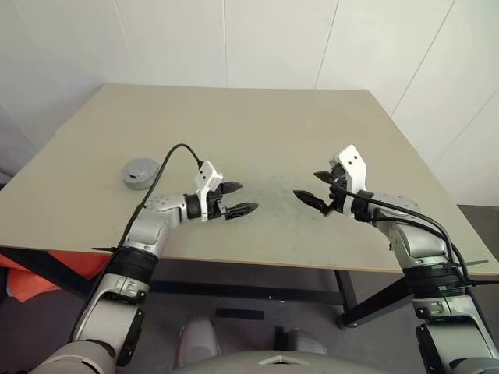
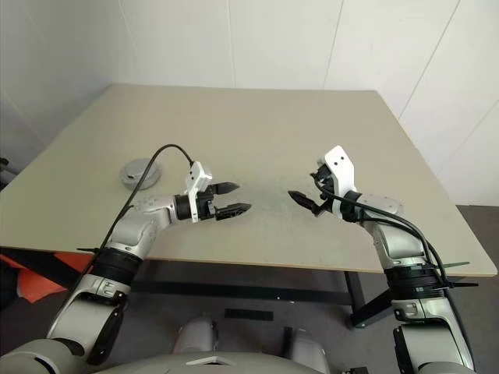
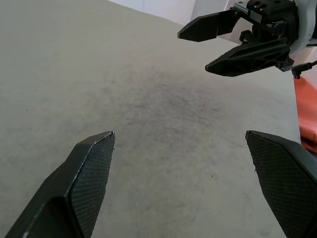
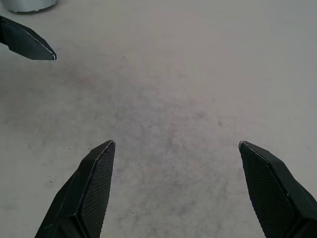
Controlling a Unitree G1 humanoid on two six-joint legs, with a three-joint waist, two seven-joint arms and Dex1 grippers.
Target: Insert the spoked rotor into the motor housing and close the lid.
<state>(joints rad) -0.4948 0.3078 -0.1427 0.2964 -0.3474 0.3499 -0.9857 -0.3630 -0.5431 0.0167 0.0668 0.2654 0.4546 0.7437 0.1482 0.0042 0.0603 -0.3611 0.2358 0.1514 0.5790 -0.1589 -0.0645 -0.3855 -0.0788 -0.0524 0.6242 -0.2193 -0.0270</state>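
Note:
A short round grey piece with a closed top [image 1: 140, 172] sits on the table's left side; it looks like the motor housing with the lid on, and I cannot see inside it. The spoked rotor is out of view. My left gripper [image 1: 238, 199] hovers open over the table's front middle, pointing right, with the grey piece well to its left. My right gripper [image 1: 309, 188] is open too and points left, facing it across a short gap. Nothing is between either pair of fingers. The right wrist view catches the grey piece's edge [image 4: 27, 5] beyond one left fingertip [image 4: 29, 44].
The beige table [image 1: 257, 125] stands against white walls, its front edge under both forearms. A faint dark smudge [image 3: 163, 104] marks the surface between the grippers. Something orange [image 1: 31, 280] lies on the floor below the table's left corner.

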